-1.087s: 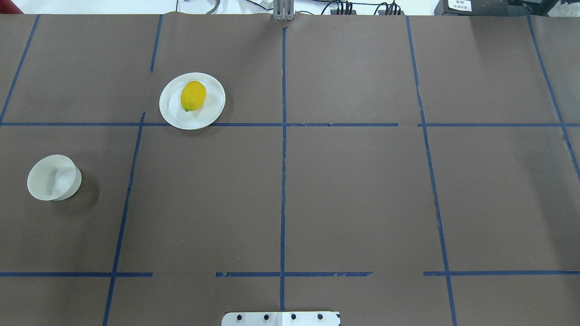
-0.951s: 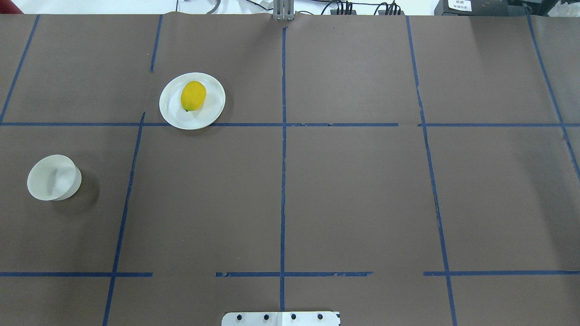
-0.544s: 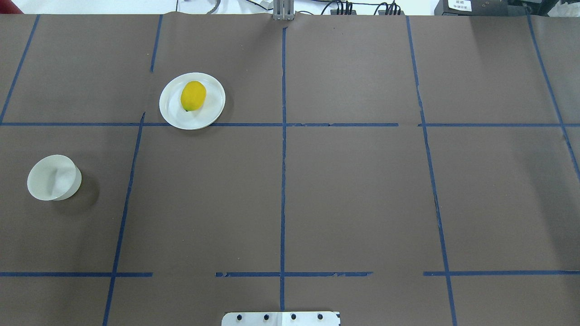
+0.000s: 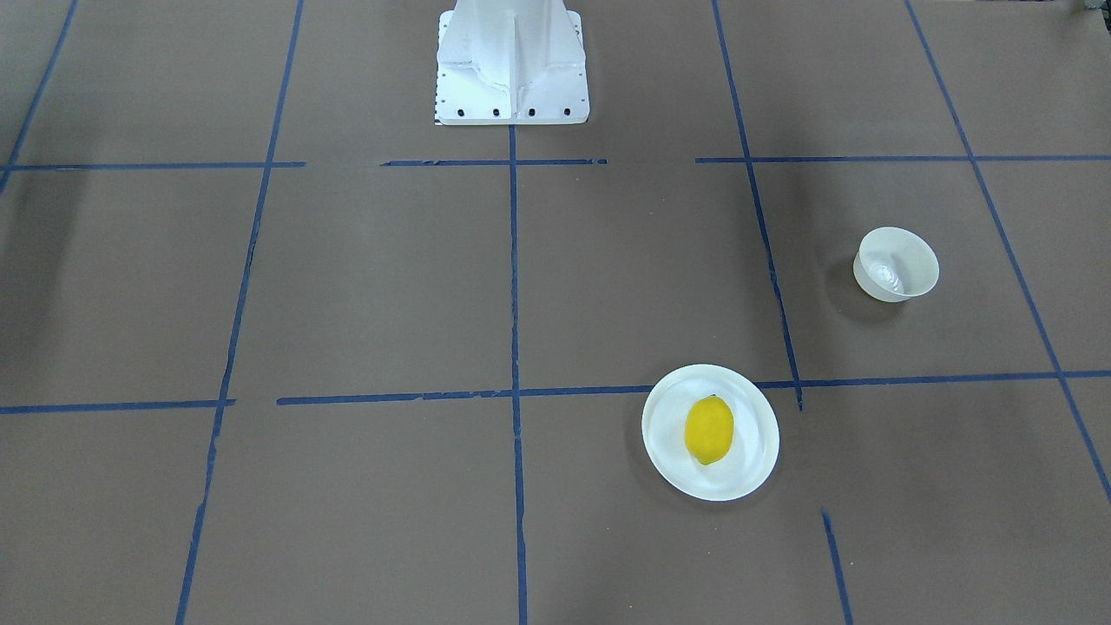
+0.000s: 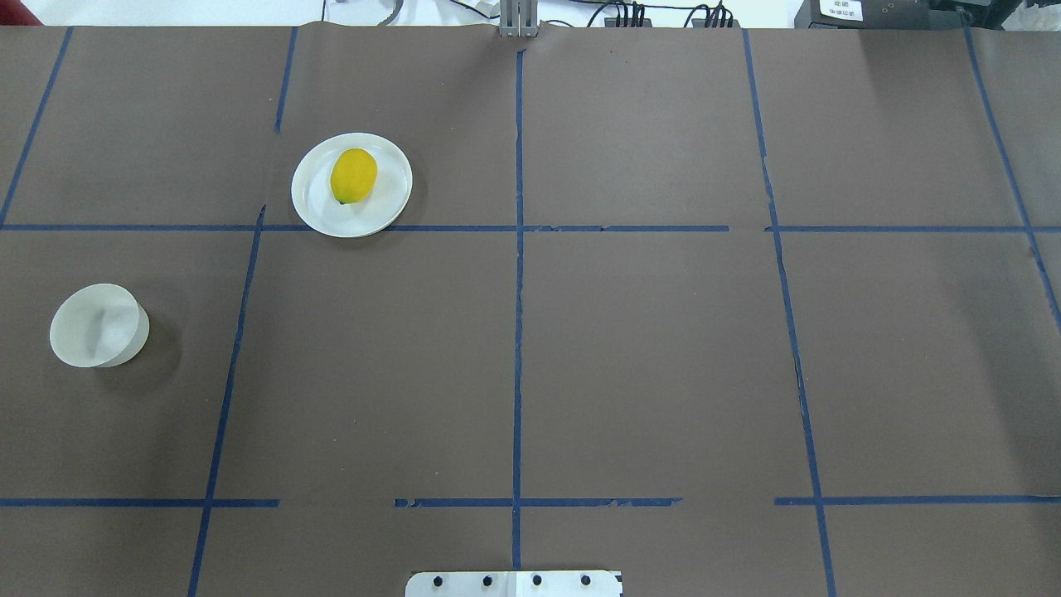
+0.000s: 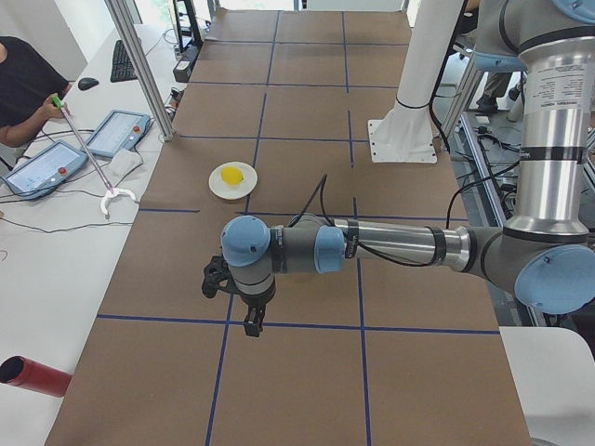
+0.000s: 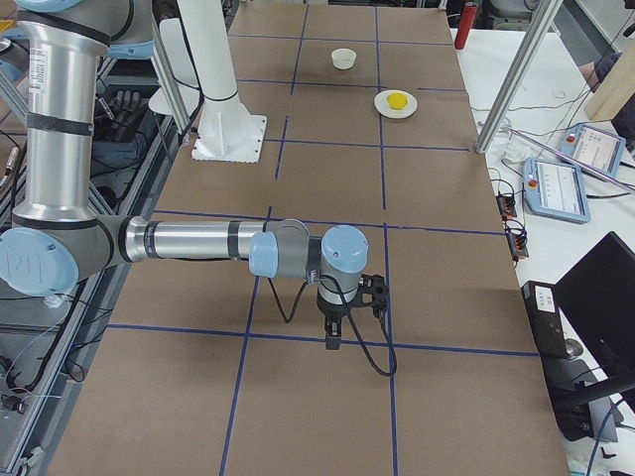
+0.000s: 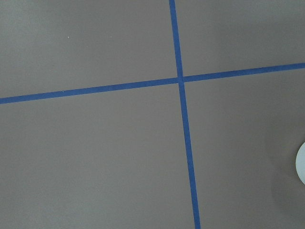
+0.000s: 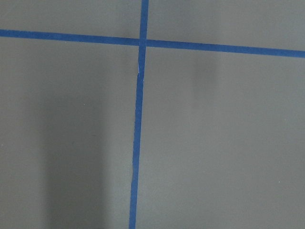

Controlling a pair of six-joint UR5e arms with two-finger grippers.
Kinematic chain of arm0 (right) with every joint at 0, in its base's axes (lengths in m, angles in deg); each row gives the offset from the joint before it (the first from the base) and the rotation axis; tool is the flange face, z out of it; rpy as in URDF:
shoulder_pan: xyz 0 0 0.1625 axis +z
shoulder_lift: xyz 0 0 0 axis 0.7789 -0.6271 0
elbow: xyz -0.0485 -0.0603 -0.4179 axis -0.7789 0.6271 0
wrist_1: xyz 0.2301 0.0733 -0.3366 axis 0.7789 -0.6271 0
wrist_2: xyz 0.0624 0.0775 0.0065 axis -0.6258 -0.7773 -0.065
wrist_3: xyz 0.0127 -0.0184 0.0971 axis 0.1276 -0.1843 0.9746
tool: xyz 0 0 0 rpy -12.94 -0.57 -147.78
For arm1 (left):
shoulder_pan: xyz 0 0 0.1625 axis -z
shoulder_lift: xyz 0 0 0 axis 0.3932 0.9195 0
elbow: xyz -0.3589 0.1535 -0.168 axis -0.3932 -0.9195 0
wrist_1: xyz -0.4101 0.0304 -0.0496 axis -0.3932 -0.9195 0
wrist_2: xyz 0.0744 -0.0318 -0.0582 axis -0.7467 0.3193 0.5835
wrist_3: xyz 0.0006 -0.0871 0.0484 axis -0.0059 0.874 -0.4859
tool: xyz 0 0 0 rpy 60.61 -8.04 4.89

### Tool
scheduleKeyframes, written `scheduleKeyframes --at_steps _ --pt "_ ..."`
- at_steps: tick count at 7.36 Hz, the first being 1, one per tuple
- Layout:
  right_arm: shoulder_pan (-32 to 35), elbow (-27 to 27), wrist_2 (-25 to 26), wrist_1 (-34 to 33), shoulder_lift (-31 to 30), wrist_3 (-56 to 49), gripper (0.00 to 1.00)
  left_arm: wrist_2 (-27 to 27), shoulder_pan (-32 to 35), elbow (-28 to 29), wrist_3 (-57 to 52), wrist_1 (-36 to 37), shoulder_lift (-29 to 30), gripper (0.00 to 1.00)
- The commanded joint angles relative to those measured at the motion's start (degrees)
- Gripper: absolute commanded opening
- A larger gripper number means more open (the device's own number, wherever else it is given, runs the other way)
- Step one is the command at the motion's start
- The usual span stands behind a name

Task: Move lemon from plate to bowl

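- Contact is seen between the lemon (image 5: 353,175) and the plate (image 5: 325,214): the fruit is laid on the plate, slightly toward the side far from the robot, with its long axis pointed roughly away from the robot.
- The plate is set flat on the table (image 5: 646,348), in the robot's left half, and its near rim is laid over one of the blue tape lines (image 5: 518,332).
- The bowl (image 5: 83,327) is stood upright on the table, farther to the robot's left and nearer the robot than the plate, well apart from it.
- The left gripper (image 6: 251,325) is shown only in the exterior left view. It is hung fingers-down over the table near a tape crossing, well apart from the plate. Whether its fingers are apart or together cannot be told.
- The right gripper (image 7: 332,342) is shown only in the exterior right view. It is pointed down over a tape line, well apart from plate and bowl. Its fingers' spacing cannot be told either.
- Brown table and crossing tape are shown in both wrist views. A white curved edge (image 8: 301,162) is cut off at the right border of the left wrist view, and which dish it belongs to cannot be told.
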Motion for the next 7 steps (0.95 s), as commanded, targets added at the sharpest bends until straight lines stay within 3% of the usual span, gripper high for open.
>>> scheduleKeyframes --at_steps 1,2,4,5,7 --pt "0.0 0.0 0.0 0.0 0.0 0.0 1.00 0.5 -0.7 -1.1 0.2 0.3 -0.7 1.00" --pt "0.0 0.0 0.0 0.0 0.0 0.0 1.00 0.9 -2.2 -1.6 0.3 -2.4 -0.4 1.00" --pt "0.0 0.0 0.0 0.0 0.0 0.0 1.00 8.6 -10.0 -3.7 7.9 -9.2 1.0 1.00" --pt "0.0 0.0 0.0 0.0 0.0 0.0 1.00 8.6 -14.3 -4.1 12.3 -13.9 3.8 1.00" --pt "0.0 0.0 0.0 0.0 0.0 0.0 1.00 5.9 -26.2 -3.1 26.2 -15.7 15.3 1.00"
